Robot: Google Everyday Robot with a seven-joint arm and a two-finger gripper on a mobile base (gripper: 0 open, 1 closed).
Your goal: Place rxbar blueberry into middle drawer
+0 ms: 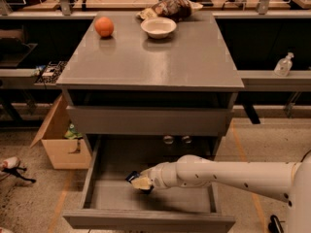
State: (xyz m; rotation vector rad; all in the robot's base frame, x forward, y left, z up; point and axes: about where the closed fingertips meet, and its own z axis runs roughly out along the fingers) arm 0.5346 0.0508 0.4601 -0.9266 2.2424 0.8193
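The grey cabinet's middle drawer (97, 166) is pulled open at the bottom of the view, its flat floor showing. My gripper (142, 182), at the end of the white arm reaching in from the right, is inside the drawer over its left-centre. It is shut on the rxbar blueberry (132, 177), a small dark bar whose end sticks out to the upper left of the fingers. The bar is held just above the drawer floor.
On the cabinet top (150, 57) stand an orange (104, 26), a white bowl (158, 27) and a brown snack bag (171, 7). A cardboard box (60, 140) sits on the floor left of the cabinet. A sanitizer bottle (283, 64) stands on the right shelf.
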